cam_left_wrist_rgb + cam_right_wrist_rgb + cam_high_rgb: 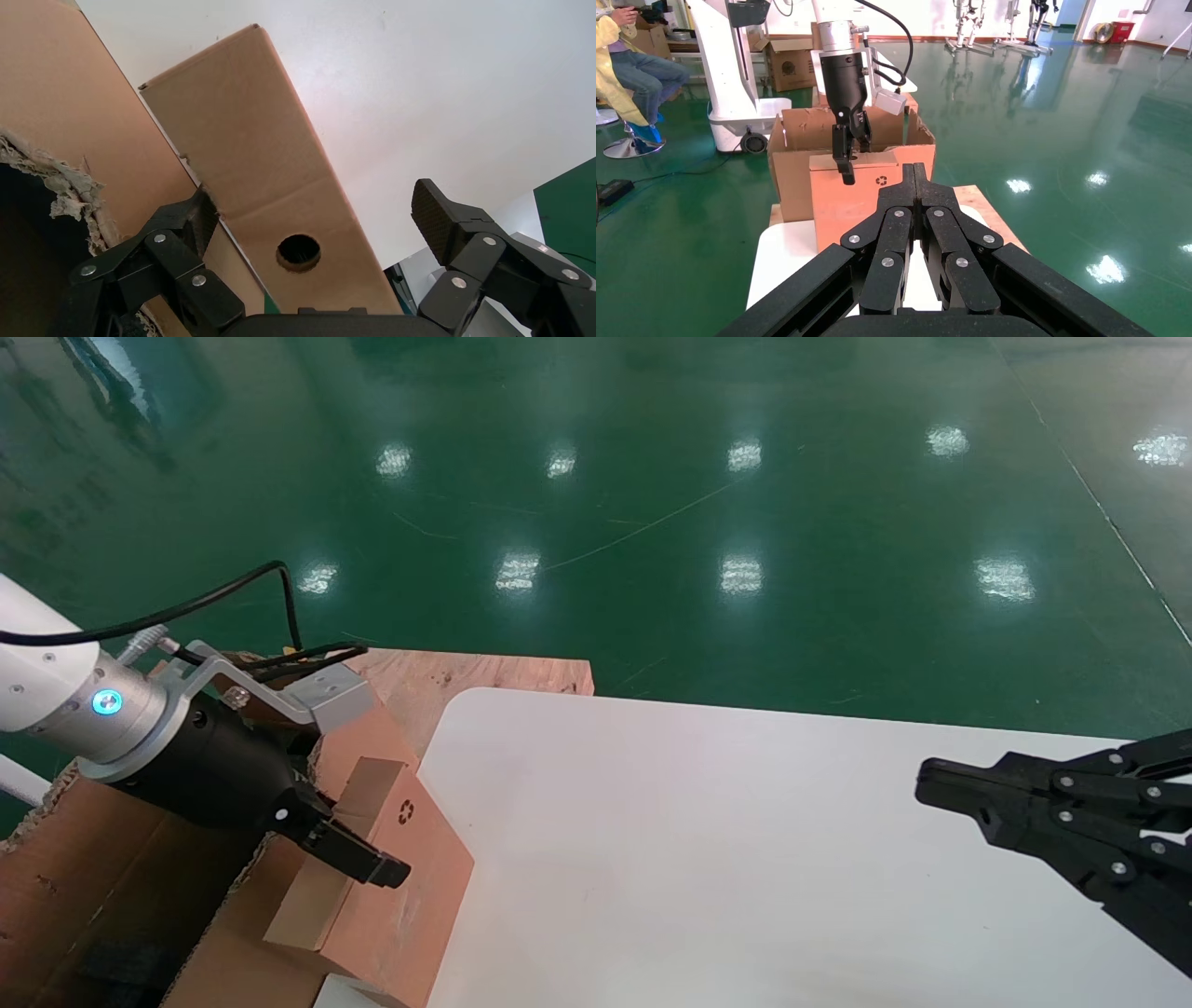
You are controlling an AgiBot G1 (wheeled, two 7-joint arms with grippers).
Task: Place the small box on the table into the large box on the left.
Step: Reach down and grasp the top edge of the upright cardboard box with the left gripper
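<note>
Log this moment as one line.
left gripper: open, astride small box | box: leaning on large box | right gripper: shut, idle

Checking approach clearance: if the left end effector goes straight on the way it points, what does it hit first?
Likely the small box: the left end effector, open, straddles its narrow top side with the round hole. Depth unclear.

A robotics lab or factory test hall — a wide glossy green floor [1088, 140] mirrors rows of ceiling lights; at the upper left of the right wrist view a seated person [627, 63] and spare cartons [789, 64]; more robot frames [996, 24] along the top.
</note>
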